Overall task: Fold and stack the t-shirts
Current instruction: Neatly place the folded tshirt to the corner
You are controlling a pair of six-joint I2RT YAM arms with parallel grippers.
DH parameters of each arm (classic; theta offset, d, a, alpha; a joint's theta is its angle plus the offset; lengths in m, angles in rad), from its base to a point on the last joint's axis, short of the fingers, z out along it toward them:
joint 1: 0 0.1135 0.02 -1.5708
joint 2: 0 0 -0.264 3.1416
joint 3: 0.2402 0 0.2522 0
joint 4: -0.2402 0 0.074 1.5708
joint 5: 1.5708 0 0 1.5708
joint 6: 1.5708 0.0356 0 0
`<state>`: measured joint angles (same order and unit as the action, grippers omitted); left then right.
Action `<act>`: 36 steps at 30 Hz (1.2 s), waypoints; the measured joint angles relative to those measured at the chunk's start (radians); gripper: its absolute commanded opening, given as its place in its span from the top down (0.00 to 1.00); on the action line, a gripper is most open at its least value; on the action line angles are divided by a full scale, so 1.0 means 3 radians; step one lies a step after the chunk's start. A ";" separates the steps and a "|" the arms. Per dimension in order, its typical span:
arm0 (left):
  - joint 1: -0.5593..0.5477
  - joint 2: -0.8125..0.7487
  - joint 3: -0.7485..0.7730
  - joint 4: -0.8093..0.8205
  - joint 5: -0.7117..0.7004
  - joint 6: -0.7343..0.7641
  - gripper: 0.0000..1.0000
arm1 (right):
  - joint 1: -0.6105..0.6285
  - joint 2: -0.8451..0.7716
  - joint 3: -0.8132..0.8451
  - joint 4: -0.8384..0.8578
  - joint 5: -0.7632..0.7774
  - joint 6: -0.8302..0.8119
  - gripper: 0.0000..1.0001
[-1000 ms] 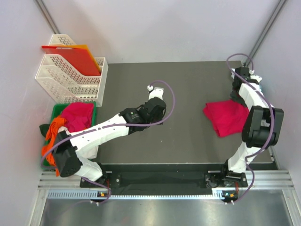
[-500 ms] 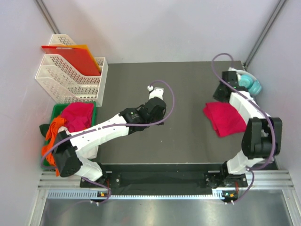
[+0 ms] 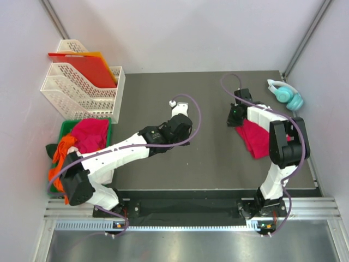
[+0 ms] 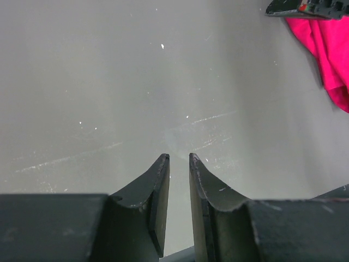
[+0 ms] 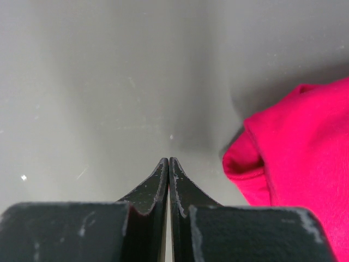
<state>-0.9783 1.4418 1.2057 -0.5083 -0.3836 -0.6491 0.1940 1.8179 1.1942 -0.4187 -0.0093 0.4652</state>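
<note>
Two arms reach over the dark table [image 3: 207, 158] in the overhead view. The left gripper [image 3: 175, 109] hangs near the middle of the table, its fingers too small here to judge. The right gripper [image 3: 233, 117] sits low toward the far right part, just at the left side of a folded crimson t-shirt [image 3: 255, 139] that lies flat near the table's right edge, partly under the right arm. Off the table's left edge, a green bin [image 3: 66, 126] holds a bundled pinkish-red t-shirt [image 3: 90, 134] and an orange t-shirt [image 3: 59, 161] spilling over its near side. Beyond the bin stand white mesh trays [image 3: 82, 90] with a red-orange sheet [image 3: 82, 64] leaning in them, and teal headphones [image 3: 286, 94] lie at the far right corner. From the left wrist, the left gripper [image 4: 179, 158] has its fingers a narrow gap apart with nothing between them, above bare scuffed table [image 4: 109, 82]; the crimson t-shirt [image 4: 330, 54] shows at the upper right, well away from the tips. From the right wrist, the right gripper [image 5: 168, 161] has its fingers pressed together on nothing, over bare table [image 5: 82, 82]; the crimson t-shirt [image 5: 294, 147], its folded hem rounded, lies just to the right of the tips without touching them.
</note>
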 measured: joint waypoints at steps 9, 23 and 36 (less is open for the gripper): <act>0.0000 0.0019 0.0003 -0.0003 -0.0010 -0.0050 0.74 | -0.0029 0.0052 -0.0001 -0.0005 0.0242 0.0069 1.00; 0.0000 0.0191 0.0086 -0.0066 -0.0013 -0.0139 0.74 | -0.0290 0.0136 0.0132 -0.0323 0.0655 0.0238 1.00; 0.0000 0.0191 0.0102 -0.0140 -0.0089 -0.0196 0.74 | -0.0351 0.0303 0.0313 -0.0418 0.0726 0.0323 1.00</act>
<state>-0.9783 1.4990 1.2362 -0.5503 -0.4103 -0.7078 0.0887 1.9087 1.2881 -0.5442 0.2085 0.5621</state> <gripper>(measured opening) 0.260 0.003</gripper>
